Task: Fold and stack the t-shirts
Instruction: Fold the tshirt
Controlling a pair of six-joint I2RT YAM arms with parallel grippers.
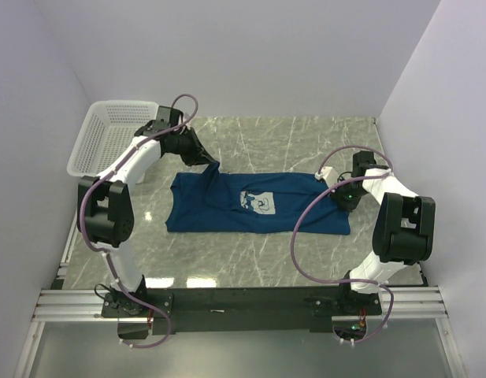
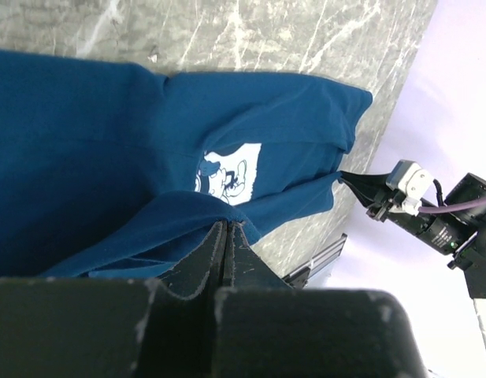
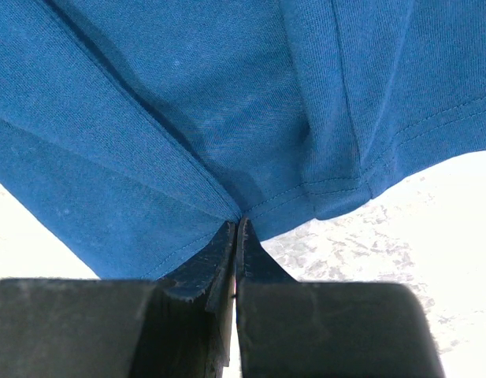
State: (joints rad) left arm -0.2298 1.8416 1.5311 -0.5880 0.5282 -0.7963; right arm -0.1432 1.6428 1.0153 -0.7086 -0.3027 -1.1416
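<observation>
Two grippers work here, one on each of the two arms, and both are clamped on the same cloth. The left gripper has its jaws pressed together on a pinch of the t-shirt, up and to the left of the pale print in the top view. The cloth rises from the table in a ridge to meet it. In the left wrist view that gripper bites a raised fold of the blue fabric just below the print.

The right gripper is also closed, holding the shirt's right edge, to the right of the print and about level with it. In its own camera the closed tips nip a stitched hem of the shirt, with fabric draping to either side.

There is one t-shirt, dark navy, with one print at its middle. It lies spread across the centre of the table, mostly flat, its long side running left to right on both sides of the print. Only the two pinched spots are lifted.

One white mesh basket stands well to the left of the print and farther back, at the table's far left corner, apart from the shirt. Two purple cables show, one looping over the left arm and one hanging in a wide loop right of the print.
</observation>
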